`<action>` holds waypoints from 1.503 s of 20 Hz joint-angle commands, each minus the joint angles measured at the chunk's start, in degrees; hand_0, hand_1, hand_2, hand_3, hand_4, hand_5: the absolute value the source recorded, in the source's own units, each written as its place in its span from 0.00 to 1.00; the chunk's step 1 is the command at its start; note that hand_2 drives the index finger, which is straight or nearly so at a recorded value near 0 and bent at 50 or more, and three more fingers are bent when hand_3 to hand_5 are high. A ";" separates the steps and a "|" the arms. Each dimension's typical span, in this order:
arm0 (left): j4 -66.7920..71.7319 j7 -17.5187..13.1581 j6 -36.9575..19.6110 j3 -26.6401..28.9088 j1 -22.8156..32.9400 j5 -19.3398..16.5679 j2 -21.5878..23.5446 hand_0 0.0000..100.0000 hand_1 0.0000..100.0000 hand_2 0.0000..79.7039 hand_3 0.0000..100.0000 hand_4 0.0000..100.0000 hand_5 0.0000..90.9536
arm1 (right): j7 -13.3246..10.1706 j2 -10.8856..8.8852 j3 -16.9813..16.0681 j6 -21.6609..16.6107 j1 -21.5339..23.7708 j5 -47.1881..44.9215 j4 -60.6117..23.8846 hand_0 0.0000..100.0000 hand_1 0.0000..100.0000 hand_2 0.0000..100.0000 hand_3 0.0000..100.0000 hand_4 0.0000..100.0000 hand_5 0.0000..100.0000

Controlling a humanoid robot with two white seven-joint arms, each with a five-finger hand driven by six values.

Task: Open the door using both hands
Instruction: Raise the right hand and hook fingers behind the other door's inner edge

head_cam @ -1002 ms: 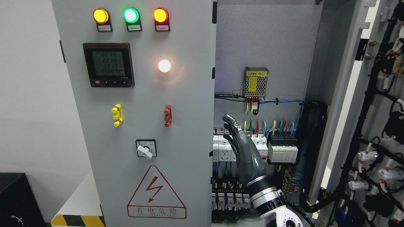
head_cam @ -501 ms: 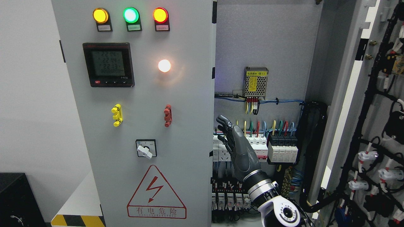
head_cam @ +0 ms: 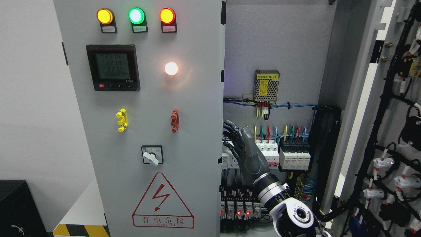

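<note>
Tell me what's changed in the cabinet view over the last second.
The right robot hand has slid left toward the free edge of the left door, fingers spread, holding nothing. Its wrist has turned, showing more of the white joint. Small red lights now glow in the bottom row of modules. The left door, the open right door and the indicator lamps are unchanged.
</note>
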 commanded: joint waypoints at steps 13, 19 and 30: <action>-0.01 -0.01 -0.13 -0.01 -1.14 -0.06 0.00 0.00 0.00 0.00 0.00 0.00 0.00 | 16.29 -0.06 -3.95 3.34 -3.44 -5.45 4.40 0.00 0.00 0.00 0.00 0.00 0.00; -0.01 -0.01 -0.13 -0.01 -1.06 -0.06 0.00 0.00 0.00 0.00 0.00 0.00 0.00 | 18.84 -0.06 -4.30 3.34 -4.14 -5.45 6.15 0.00 0.00 0.00 0.00 0.00 0.00; -0.01 -0.01 -0.13 -0.01 -1.05 0.03 0.00 0.00 0.00 0.00 0.00 0.00 0.00 | 22.79 -0.14 -5.35 3.78 -4.58 -5.45 7.12 0.00 0.00 0.00 0.00 0.00 0.00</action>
